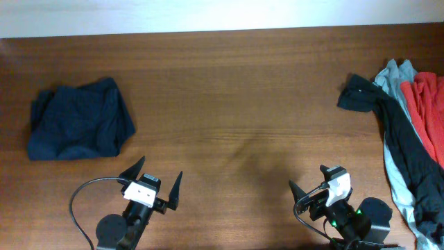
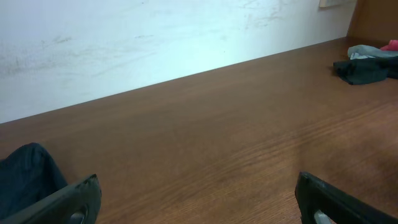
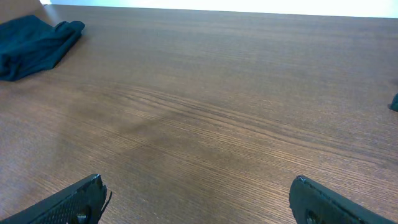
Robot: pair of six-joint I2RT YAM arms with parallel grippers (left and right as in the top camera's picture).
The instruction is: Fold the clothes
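Lying bunched near the table's (image 1: 229,90) left edge, the navy clothes (image 1: 80,118) await grasping; left gripper (image 1: 161,169) and right gripper (image 1: 309,182), at the near edge, gape wide, empty. Next: probably reaching across to pinch them.

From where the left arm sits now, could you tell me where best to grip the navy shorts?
Probably the near right corner of the navy shorts, coming in low from the side of the open left gripper: that corner lies closest, with nothing around it.

A wooden table (image 1: 229,90) carries navy shorts (image 1: 80,119) at left and a heap (image 1: 411,149) of dark, red and pale garments at right.
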